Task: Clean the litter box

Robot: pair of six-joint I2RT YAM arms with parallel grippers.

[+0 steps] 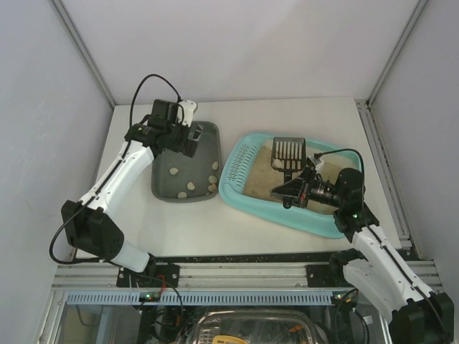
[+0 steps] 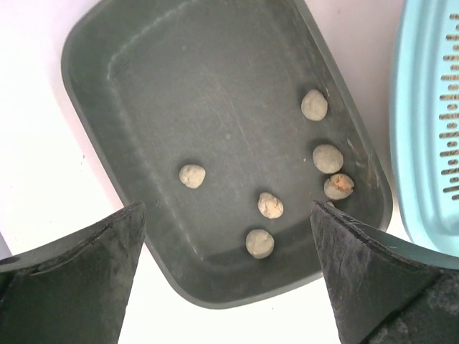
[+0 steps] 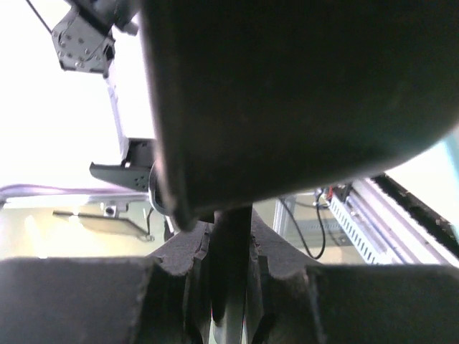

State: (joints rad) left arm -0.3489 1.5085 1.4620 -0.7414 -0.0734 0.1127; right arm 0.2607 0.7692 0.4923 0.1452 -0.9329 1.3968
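Right hand (image 1: 288, 189) is clamped on the scoop (image 1: 288, 150) handle, directly above the litter box (image 1: 237, 168); my left hand (image 1: 191, 140), spread wide, hovers over the grey tray (image 1: 163, 183).
Left wrist: six clumps (image 2: 192, 175) lie below my hand.
Right wrist: fingers (image 3: 79, 301) grip the handle.
Judgement: scooping partly done; remaining clumps cannot be confirmed.

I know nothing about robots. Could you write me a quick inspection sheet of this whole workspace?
Surface: white table bearing two trays.
Job's things: turquoise litter box with beige litter; black slotted scoop over it; dark grey tray holding six pale clumps.
Clutter: nothing seen.
Grippers: left gripper open above the dark grey tray; right gripper shut on the scoop's handle.
Cables: black cable loops above the left arm; another by the right arm.
Surroundings: white walls; metal rail at the near edge.
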